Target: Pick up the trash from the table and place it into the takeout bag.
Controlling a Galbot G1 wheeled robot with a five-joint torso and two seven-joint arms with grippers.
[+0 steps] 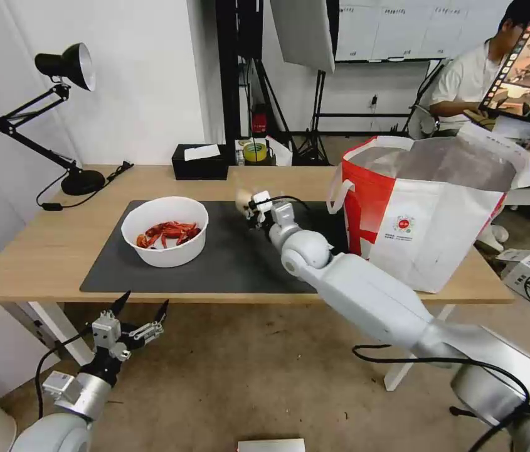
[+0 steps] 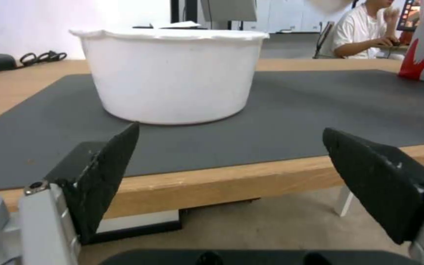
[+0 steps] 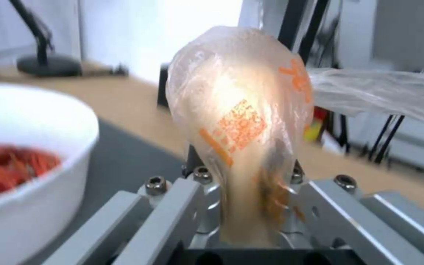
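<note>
Nearest to us, our left gripper waits in front of the table's front edge, near its front-left corner, fingers spread wide and holding nothing; from its wrist we look across the wooden edge at the side wall of the white bowl. That bowl sits on the left half of the dark grey mat, a heap of red crayfish shells inside it, and nothing is touching it, so we judge it trash yet to be collected. Farther in, our right arm reaches over the front edge to the middle of the mat, where our right gripper is clamped on the small clear bag; from the wrist we see the film, printed with orange marks, pinched between the closed fingers and bulging beyond them, with a pale lump inside. The bag is lifted clear of the mat. At the table's right end stands the takeout bag, mouth open, foil lining showing, loop handle hanging on its near left side; what lies inside is hidden from us. Along the back edge rests the black tissue box, which is not trash. By our reckoning the job is midway at best: one piece in hand and not yet bagged, the bowl untouched.
</note>
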